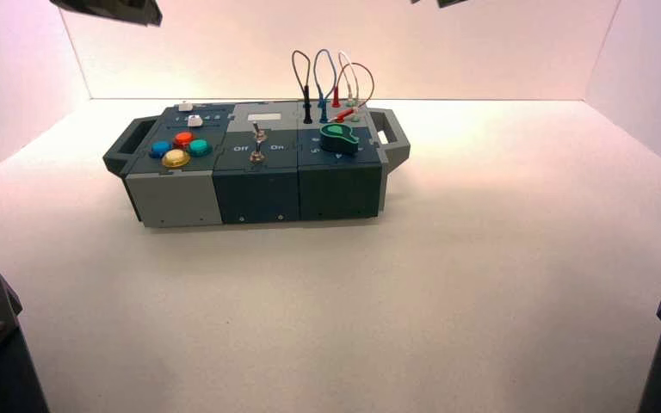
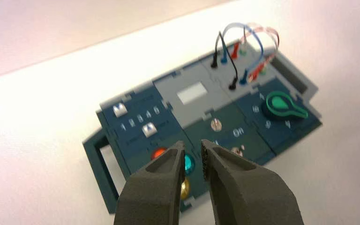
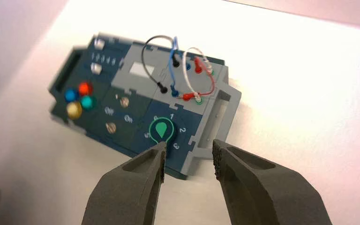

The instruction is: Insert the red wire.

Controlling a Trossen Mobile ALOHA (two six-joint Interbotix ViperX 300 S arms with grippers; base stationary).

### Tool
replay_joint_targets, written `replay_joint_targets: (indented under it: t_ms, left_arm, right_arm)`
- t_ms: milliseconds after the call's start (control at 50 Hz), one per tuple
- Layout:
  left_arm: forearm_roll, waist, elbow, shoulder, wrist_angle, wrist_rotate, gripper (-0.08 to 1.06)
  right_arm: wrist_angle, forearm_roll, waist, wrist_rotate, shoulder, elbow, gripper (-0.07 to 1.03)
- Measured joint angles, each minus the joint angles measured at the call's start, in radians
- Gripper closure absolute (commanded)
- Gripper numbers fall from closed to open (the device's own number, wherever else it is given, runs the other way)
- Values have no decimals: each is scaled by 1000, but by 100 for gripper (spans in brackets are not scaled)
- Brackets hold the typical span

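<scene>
A broad, pale work surface [image 1: 516, 249] is being shown under even light, enclosed by a pale back wall [image 1: 379, 34] and side walls [image 1: 650, 77] that are being met at thin corner lines. On its far part the box [image 1: 258, 194] is being supported, its front face being turned toward the near side. The red wire [image 3: 212, 84] is being seen looped at the box's far right: one red plug [image 3: 198, 65] is being held upright in the back row, while the other [image 3: 188, 96] is being seen lying tilted beside the blue plug [image 3: 174, 92] of the front row; whether it is being seated cannot be told. The right gripper [image 3: 189, 144] is being held above the near right side, its fingers being kept wide apart, with nothing being gripped. The left gripper [image 2: 192, 142] is being poised above the near left side, its fingers being parted by a narrow gap, empty.
</scene>
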Motion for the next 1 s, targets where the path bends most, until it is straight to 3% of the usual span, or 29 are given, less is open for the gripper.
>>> replay_joint_targets:
  t_ms: [80, 220, 360, 400, 520, 640, 700, 820, 900, 920, 940, 1000]
  left_arm:
    - [0, 0, -8, 12, 25, 0, 76]
    - [0, 0, -31, 29, 55, 0, 76]
    - [-12, 0, -51, 34, 61, -3, 76]
    - [-18, 0, -55, 34, 61, -9, 76]
    - [-23, -2, -61, 34, 54, -23, 76]
    - [-23, -2, -61, 35, 37, -23, 76]
    - [-23, 0, -61, 37, 35, -23, 76]
    - [-21, 0, -61, 40, 34, -21, 76]
    - [-18, -2, -61, 48, 34, -20, 76]
    - [-18, -2, -61, 48, 34, -20, 76]
    - [-18, -2, -61, 49, 34, -17, 76]
    - [-18, -2, -61, 49, 34, -15, 76]
  right_arm:
    - [11, -63, 25, 0, 23, -25, 43]
    - [49, -94, 23, 5, 67, -63, 43]
    - [72, -52, 25, 55, 117, -91, 43]
    - [71, -21, 26, 72, 141, -101, 43]
    - [58, 28, 32, 77, 187, -120, 43]
    - [54, 21, 43, 55, 233, -140, 43]
    - [52, -8, 58, 32, 265, -158, 43]
    - [61, -69, 72, 17, 298, -184, 43]
    - [95, -152, 80, 0, 321, -216, 43]
    - [95, -152, 80, 0, 321, -216, 43]
    - [112, -186, 83, -11, 325, -230, 43]
    - [141, -221, 89, -35, 331, -249, 43]
